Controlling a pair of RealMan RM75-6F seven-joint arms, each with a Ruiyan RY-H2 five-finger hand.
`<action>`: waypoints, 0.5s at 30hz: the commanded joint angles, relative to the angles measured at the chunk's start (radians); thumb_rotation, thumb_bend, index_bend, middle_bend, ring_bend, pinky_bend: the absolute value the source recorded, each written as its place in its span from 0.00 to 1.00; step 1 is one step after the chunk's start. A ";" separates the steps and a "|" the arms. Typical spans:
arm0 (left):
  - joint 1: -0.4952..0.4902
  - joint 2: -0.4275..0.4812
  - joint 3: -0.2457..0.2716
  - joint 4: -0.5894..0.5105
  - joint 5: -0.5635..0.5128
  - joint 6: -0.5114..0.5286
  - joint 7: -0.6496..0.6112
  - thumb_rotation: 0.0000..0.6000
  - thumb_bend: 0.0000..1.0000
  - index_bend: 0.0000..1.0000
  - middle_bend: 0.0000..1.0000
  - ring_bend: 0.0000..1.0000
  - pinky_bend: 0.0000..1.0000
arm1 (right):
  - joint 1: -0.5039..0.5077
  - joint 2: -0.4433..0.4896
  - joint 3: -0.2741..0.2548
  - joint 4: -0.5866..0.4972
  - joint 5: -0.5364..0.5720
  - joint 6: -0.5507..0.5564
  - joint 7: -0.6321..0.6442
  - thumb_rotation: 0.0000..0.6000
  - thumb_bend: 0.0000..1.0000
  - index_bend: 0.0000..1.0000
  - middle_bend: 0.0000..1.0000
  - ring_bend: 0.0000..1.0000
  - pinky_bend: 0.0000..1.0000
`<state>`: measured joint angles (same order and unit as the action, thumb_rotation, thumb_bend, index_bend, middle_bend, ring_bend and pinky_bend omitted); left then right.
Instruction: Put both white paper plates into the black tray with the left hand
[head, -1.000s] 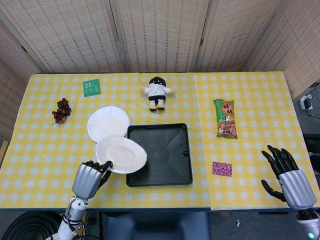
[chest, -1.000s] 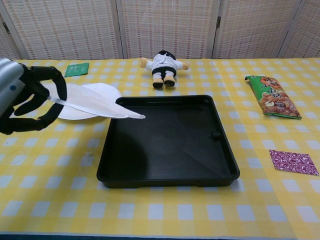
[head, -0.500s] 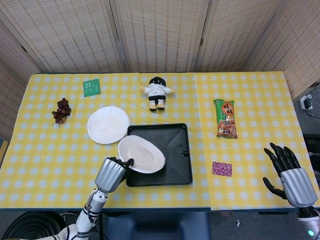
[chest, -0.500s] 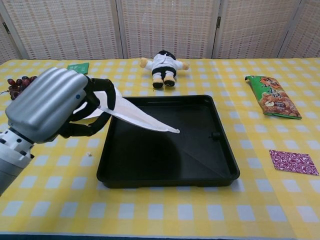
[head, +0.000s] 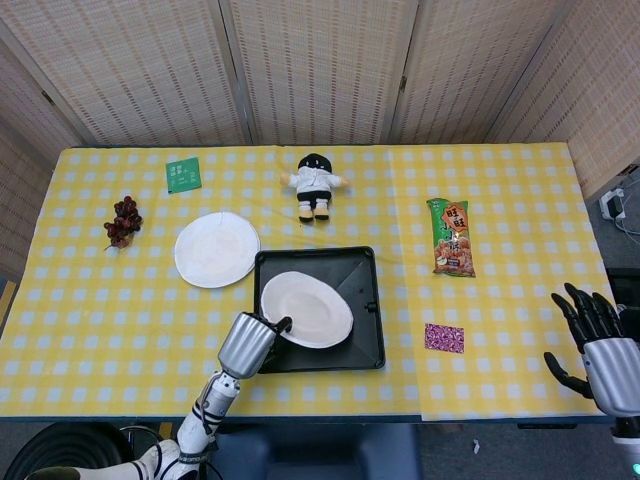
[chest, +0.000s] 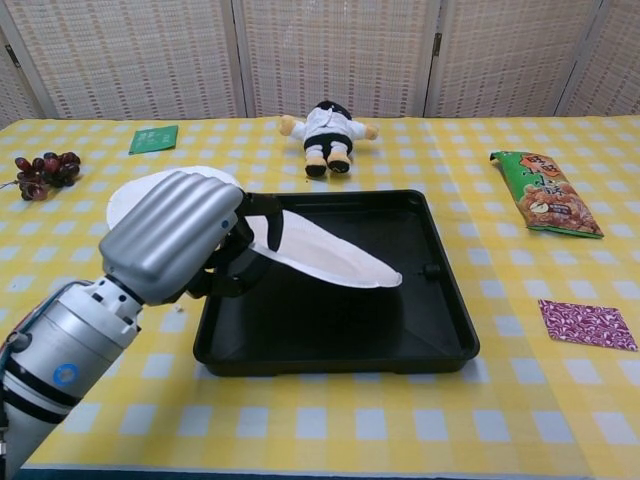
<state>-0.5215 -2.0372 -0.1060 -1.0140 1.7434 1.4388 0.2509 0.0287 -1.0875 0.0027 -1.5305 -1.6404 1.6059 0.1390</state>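
The left robot hand (chest: 185, 235) gripped one white paper plate (chest: 325, 255) by its near-left edge, holding it tilted above the black tray (chest: 400, 340) and clear of the tray floor. The second white paper plate (head: 216, 248) lay flat on the tabletop (head: 100, 300), just beside the tray's far-left corner. The right robot hand (head: 600, 340) was empty, fingers spread, near the tabletop's right edge.

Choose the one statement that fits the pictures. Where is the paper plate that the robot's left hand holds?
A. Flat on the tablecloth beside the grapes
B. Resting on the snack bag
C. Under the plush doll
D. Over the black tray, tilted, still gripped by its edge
D: the left hand grips the paper plate by its edge, tilted over the black tray.
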 joint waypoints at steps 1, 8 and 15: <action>-0.016 -0.030 0.005 0.036 -0.012 -0.017 -0.025 1.00 0.55 0.62 1.00 1.00 1.00 | -0.007 0.004 0.001 0.003 0.006 0.006 0.007 1.00 0.37 0.00 0.00 0.00 0.00; -0.045 -0.092 0.007 0.113 -0.033 -0.053 -0.051 1.00 0.54 0.61 1.00 1.00 1.00 | -0.023 0.012 0.004 0.014 0.019 0.019 0.022 1.00 0.37 0.00 0.00 0.00 0.00; -0.054 -0.097 0.003 0.097 -0.070 -0.090 -0.037 1.00 0.30 0.31 1.00 1.00 1.00 | -0.028 0.016 0.008 0.022 0.024 0.021 0.035 1.00 0.37 0.00 0.00 0.00 0.00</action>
<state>-0.5744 -2.1360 -0.1029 -0.9111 1.6771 1.3520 0.2120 0.0012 -1.0718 0.0103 -1.5090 -1.6167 1.6276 0.1736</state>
